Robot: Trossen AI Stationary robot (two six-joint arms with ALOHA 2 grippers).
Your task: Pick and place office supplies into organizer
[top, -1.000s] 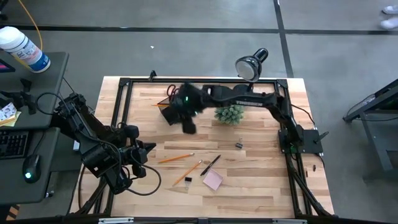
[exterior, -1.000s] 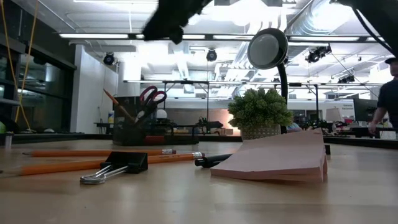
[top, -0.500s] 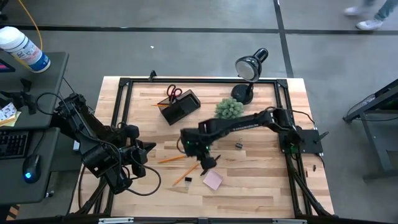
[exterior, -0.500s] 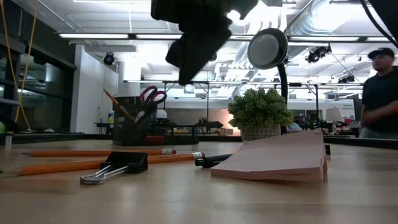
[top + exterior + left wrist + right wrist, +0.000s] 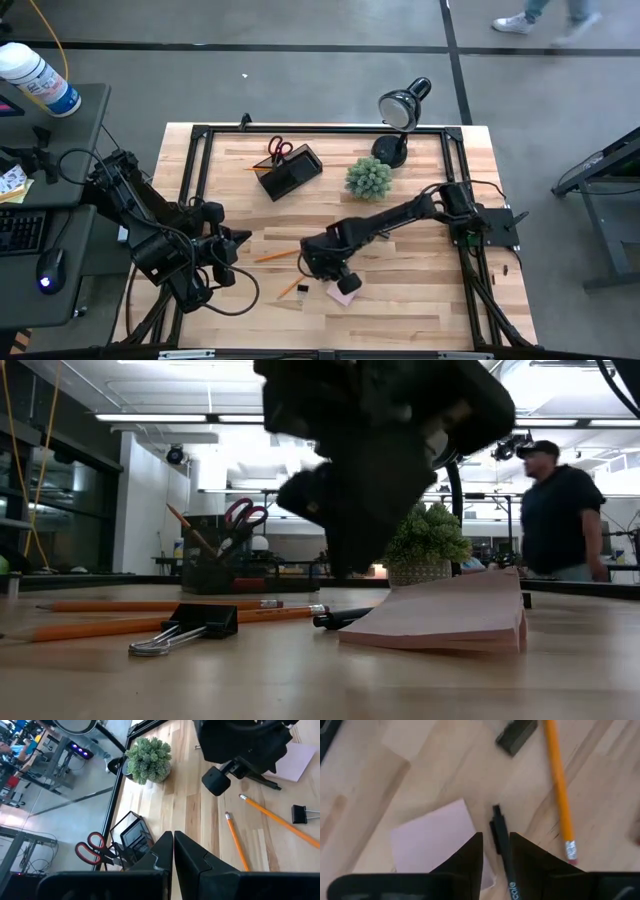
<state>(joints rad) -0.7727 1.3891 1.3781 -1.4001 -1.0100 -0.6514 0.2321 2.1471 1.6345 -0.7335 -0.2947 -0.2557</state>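
Lengthwise, black pen [image 5: 501, 840] lies below right claw [image 5: 496, 851] fingers — clip end outward.

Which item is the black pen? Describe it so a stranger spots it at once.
On the wooden table, find the pink sticky-note pad. The black pen lies just beside it, below the part-open right pincer. It is thin and dark, unlike the orange pencil nearby.

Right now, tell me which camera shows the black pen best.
The right wrist view: the black pen lies below the right gripper fingers, beside the pink sticky-note pad. The low view shows only its tip under the arm. The left wrist view shows a bit of its end. The high view hides it beneath the gripper.
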